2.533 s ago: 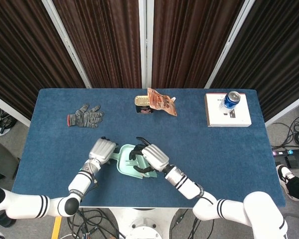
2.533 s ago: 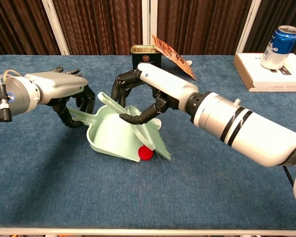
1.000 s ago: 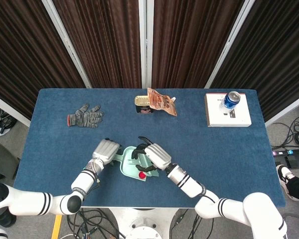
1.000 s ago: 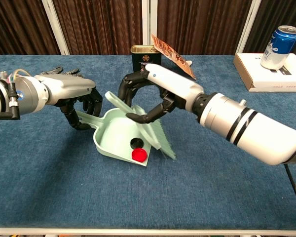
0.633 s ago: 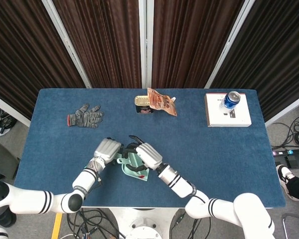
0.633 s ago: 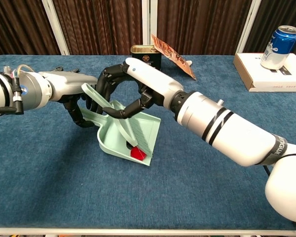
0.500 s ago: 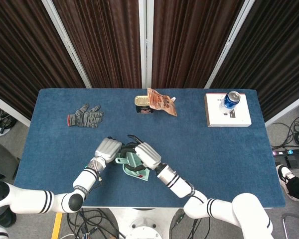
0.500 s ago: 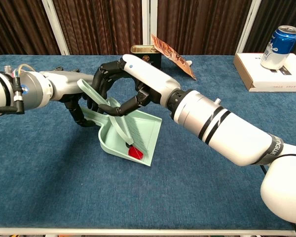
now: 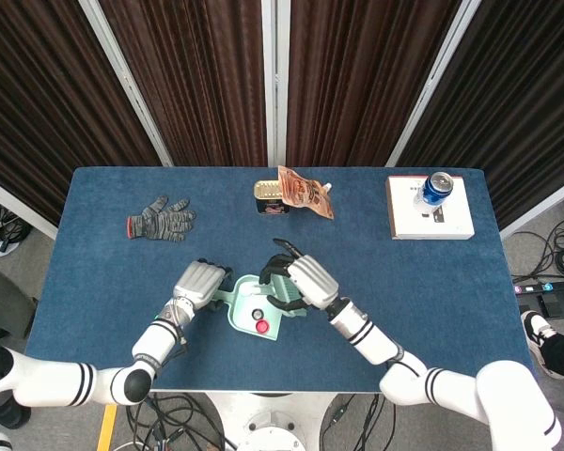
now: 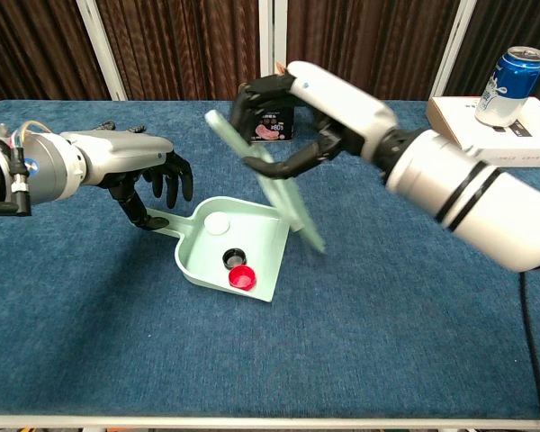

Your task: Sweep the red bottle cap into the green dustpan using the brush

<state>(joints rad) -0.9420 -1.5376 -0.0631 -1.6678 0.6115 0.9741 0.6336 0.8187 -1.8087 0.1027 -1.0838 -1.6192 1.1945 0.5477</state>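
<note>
Red cap lying inside my green dustpan, left hand open at the dustpan handle, right hand gripping the brush lifted clear above the pan, bristles blurred, possibly moving

3 caps, 1 dustpan, 1 brush, 1 glove, 1 soda can

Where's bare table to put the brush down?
Free: blue cloth right of the green dustpan up to the white box, and the front-left corner below the grey glove. Crowded: around the dustpan, with the left hand on its handle and the right hand holding the green brush.
</note>
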